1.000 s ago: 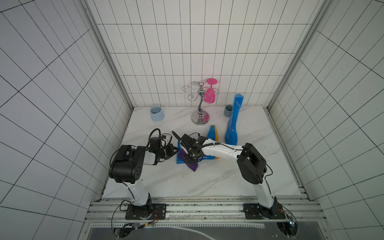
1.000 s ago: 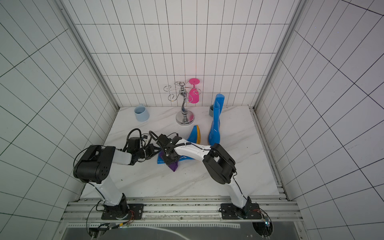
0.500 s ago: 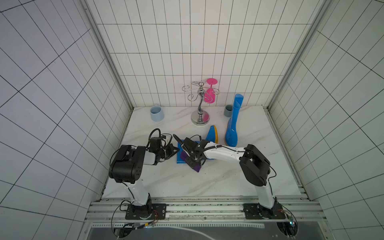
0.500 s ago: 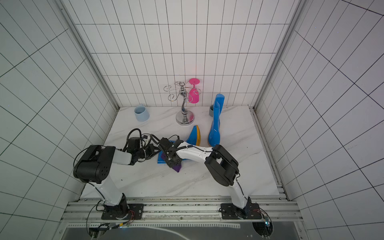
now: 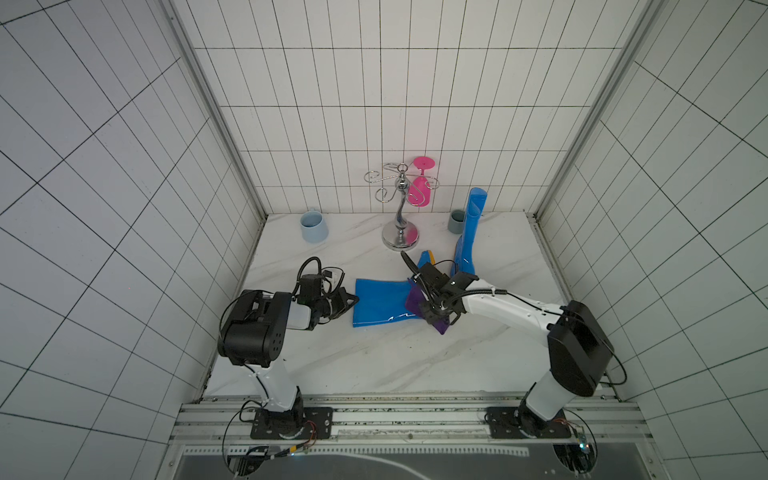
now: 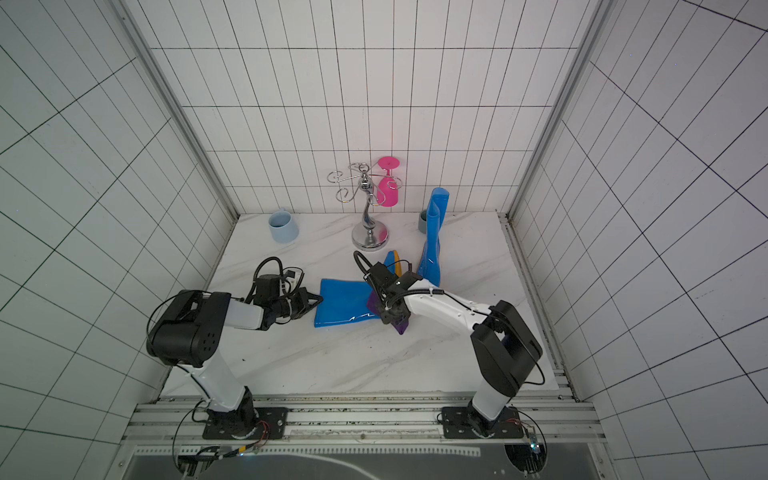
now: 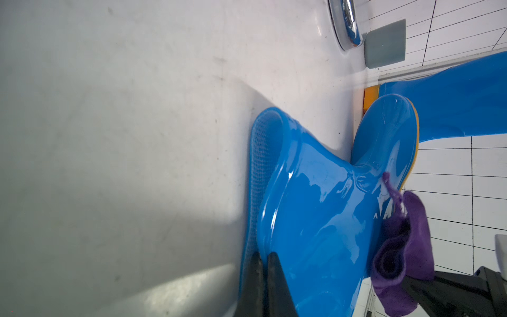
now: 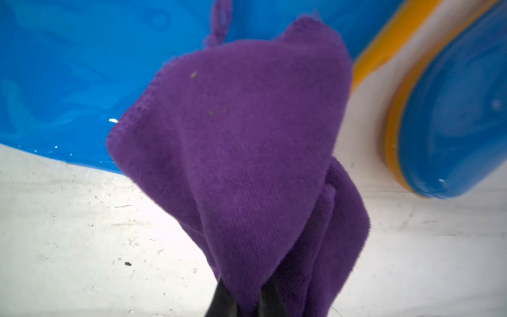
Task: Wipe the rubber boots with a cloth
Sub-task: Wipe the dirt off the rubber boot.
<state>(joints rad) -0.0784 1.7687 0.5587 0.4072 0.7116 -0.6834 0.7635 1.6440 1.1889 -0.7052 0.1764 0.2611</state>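
A blue lying boot (image 5: 380,303) rests on its side near the middle of the white marble bench (image 5: 374,365). Its shaft opening faces the left edge, and its orange-soled foot is turned toward the back edge. The left hand (image 5: 351,301) is at that opening, and the left wrist view shows its two dark fingers (image 7: 256,274) pinched shut on the shaft's rim. The right hand (image 5: 436,316) sits over the boot's ankle and is closed on the purple cloth (image 5: 412,300). The cloth lies against the glossy blue surface there, and a fold hangs past the boot's front side over the bench. In the right wrist view the cloth (image 8: 241,142) fills the middle, bunched between the fingertips, with small specks on its nap. The standing boot (image 5: 469,232) is upright toward the back right corner, with its toe close to the lying boot's foot. I cannot tell whether the two touch. A grey cup (image 5: 456,221) stands just beside its shaft. A shiny metal stand (image 5: 400,216) stands at the middle of the back edge with a pink glass (image 5: 417,193) hanging from it. A pale blue cup (image 5: 313,226) stands near the back left corner.
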